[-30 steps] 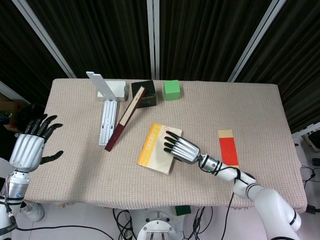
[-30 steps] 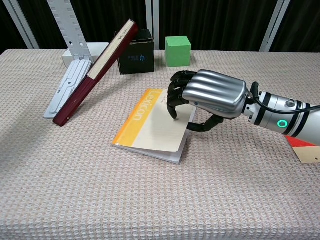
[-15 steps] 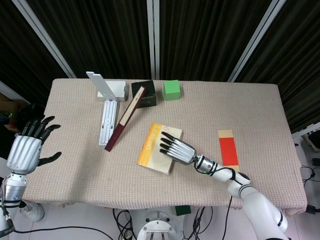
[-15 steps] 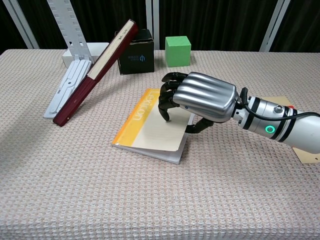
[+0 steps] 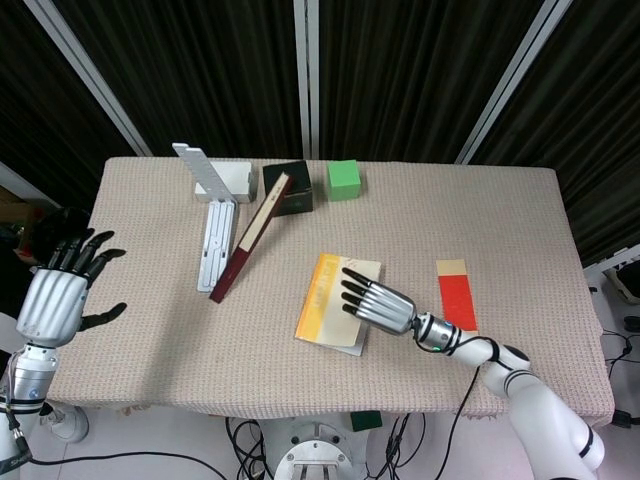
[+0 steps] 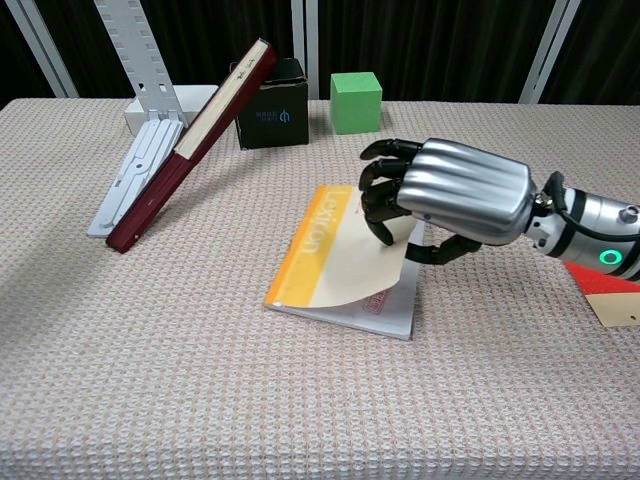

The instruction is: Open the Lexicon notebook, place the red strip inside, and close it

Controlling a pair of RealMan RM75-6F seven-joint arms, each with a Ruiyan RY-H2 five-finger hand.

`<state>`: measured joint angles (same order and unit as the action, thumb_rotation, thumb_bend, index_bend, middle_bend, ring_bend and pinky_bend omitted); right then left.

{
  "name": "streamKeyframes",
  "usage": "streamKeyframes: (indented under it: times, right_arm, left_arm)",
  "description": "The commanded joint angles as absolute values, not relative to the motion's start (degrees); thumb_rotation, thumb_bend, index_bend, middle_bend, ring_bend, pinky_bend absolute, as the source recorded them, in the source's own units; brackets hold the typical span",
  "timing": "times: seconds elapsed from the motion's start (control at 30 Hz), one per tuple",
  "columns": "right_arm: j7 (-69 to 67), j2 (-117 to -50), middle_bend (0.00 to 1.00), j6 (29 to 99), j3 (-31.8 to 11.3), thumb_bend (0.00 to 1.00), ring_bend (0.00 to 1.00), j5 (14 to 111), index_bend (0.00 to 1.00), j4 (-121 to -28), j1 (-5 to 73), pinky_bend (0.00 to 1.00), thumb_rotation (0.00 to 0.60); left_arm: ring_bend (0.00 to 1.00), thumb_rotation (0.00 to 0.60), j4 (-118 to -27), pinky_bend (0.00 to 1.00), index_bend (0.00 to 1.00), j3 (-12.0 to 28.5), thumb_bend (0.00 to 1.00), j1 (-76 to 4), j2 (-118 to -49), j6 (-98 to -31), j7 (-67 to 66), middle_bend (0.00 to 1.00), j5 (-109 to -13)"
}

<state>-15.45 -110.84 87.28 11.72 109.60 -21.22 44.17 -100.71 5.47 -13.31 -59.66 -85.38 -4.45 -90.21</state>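
The Lexicon notebook [image 5: 328,304] [image 6: 330,252], cream with an orange spine band, lies on the table's middle. My right hand [image 5: 378,306] [image 6: 452,194] is over its right edge, fingers curled onto the cover and thumb beneath it. The hand pinches the cover, whose free edge bows up off the pages. The red strip [image 5: 458,298] [image 6: 601,286], with tan ends, lies flat to the right of that hand. My left hand [image 5: 58,297] hovers off the table's left edge with fingers spread and nothing in it; only the head view shows it.
A dark red book [image 5: 249,238] [image 6: 190,146] leans against a black box [image 5: 297,194] [image 6: 272,116] at the back. A white hinged bracket [image 5: 211,232] [image 6: 138,172] lies left of it, and a green cube [image 5: 344,179] [image 6: 356,101] stands to the right.
The notebook has slid right and turned more upright under my right hand. Its cover edge now curls up between the fingers and thumb. The left hand has barely moved.
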Motion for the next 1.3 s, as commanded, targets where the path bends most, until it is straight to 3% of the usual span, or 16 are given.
streamKeyframes:
  times: [0.03, 0.17, 0.33, 0.87, 1.03, 1.13, 1.2, 1.3]
  right_arm:
    - [-13.35, -106.25, 0.44, 90.36, 14.45, 0.54, 0.25, 112.23, 0.76, -21.65, 43.45, 0.16, 0.600]
    - [-12.12, -101.86, 0.43, 93.10, 16.05, 0.53, 0.25, 114.64, 0.73, -21.70, 45.47, 0.16, 0.600]
    - [-11.59, -100.89, 0.39, 92.70, 14.90, 0.51, 0.25, 115.25, 0.67, -22.44, 51.10, 0.16, 0.600]
    - [-13.29, -110.63, 0.30, 85.56, 14.93, 0.42, 0.19, 117.93, 0.44, -15.25, 66.41, 0.10, 0.600]
    - [-13.19, -113.28, 0.22, 81.51, 13.62, 0.36, 0.12, 115.70, 0.30, -14.32, 67.97, 0.03, 0.600]
    - [-12.83, -114.71, 0.11, 78.58, 13.16, 0.26, 0.03, 114.58, 0.10, -15.05, 68.46, 0.00, 0.600]
    - [-12.09, -115.42, 0.06, 77.37, 12.93, 0.20, 0.00, 114.02, 0.02, -15.84, 68.76, 0.00, 0.600]
    - [-10.83, -115.79, 0.01, 76.21, 11.95, 0.15, 0.00, 112.58, 0.00, -17.29, 68.68, 0.00, 0.600]
  left_arm:
    - [0.08, 0.600, -100.92, 0.12, 0.27, 5.40, 0.02, -13.33, -59.63, -85.32, -4.77, 0.13, -90.40]
    - [0.08, 0.600, -101.31, 0.12, 0.27, 5.46, 0.02, -13.49, -59.86, -85.13, -5.28, 0.13, -90.50]
    - [0.08, 0.600, -101.96, 0.12, 0.27, 5.53, 0.02, -13.65, -60.21, -84.90, -6.15, 0.13, -90.42]
    - [0.08, 0.600, -103.10, 0.12, 0.27, 5.20, 0.02, -12.32, -59.15, -85.61, -6.94, 0.13, -89.35]
    - [0.08, 0.600, -102.90, 0.12, 0.27, 5.17, 0.02, -12.25, -59.24, -85.51, -6.97, 0.13, -89.32]
    - [0.08, 0.600, -102.83, 0.12, 0.27, 5.29, 0.02, -12.37, -59.36, -85.40, -6.90, 0.13, -89.36]
    - [0.08, 0.600, -102.74, 0.12, 0.27, 5.34, 0.02, -12.47, -59.44, -85.31, -6.89, 0.13, -89.41]
    - [0.08, 0.600, -102.62, 0.12, 0.27, 5.35, 0.02, -12.53, -59.41, -85.19, -6.83, 0.13, -89.48]
